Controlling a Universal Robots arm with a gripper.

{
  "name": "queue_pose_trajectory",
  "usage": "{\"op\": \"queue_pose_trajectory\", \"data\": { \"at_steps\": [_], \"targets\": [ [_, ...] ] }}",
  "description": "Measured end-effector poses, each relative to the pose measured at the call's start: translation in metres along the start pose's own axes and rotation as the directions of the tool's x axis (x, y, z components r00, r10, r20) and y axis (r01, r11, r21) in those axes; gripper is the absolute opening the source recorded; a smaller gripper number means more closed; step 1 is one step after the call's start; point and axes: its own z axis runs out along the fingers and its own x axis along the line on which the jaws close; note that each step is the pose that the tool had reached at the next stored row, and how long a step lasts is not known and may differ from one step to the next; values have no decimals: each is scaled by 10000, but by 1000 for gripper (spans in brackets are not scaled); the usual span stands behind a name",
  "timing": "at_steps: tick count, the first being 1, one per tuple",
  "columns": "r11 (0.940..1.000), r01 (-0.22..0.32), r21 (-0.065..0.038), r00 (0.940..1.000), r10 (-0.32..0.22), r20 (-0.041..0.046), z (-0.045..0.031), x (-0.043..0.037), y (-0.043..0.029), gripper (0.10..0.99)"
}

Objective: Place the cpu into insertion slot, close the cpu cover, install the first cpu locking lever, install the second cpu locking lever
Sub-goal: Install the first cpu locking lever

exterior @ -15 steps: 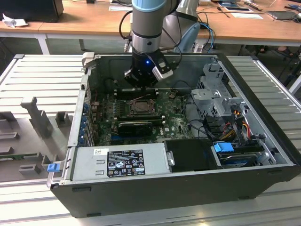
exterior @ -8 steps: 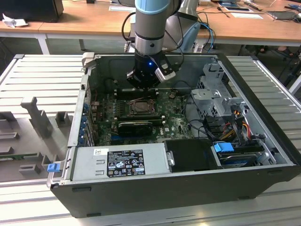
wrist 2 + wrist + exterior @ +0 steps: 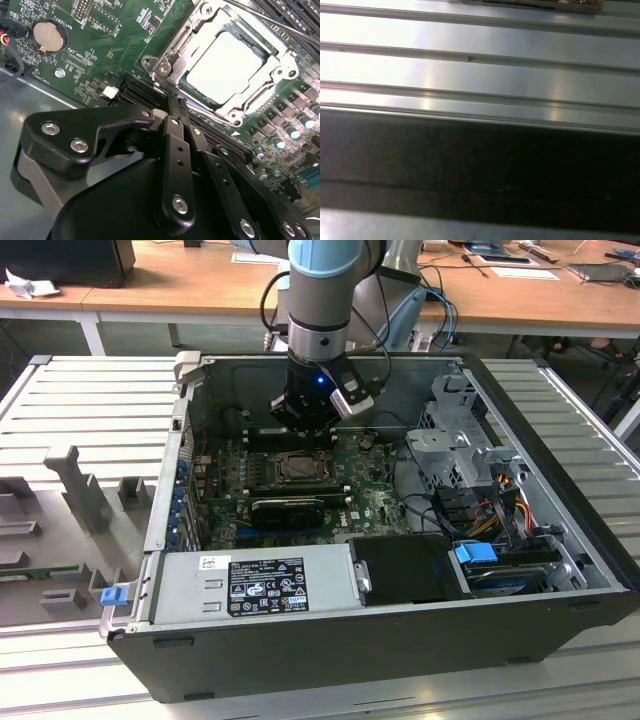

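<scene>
your gripper (image 3: 172,107) sits clenched, empty, at the slot's (image 3: 165,67) edge — cpu (image 3: 225,65) seated, cover (image 3: 280,65) closed over it.

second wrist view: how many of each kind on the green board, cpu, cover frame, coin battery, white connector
silvery square cpu: 1
dark-silver metal cover frame: 1
round silver coin battery: 1
small white plastic connector: 1
total: 4

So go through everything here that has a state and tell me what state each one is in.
cpu: seated in the insertion slot.
cpu cover: closed down around the cpu.
gripper: shut, empty, beside the socket corner.
computer case: side panel off, interior exposed.
</scene>
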Motion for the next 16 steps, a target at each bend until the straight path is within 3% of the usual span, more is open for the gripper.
{"op": "queue_pose_trajectory", "data": {
  "at_steps": [13, 16],
  "targets": [
    [10000, -2, 3, 10000, 2, -2, 59, -9, -22, 106],
    [10000, 0, -35, 10000, 0, 3, 61, -10, -21, 106]
  ]
}}
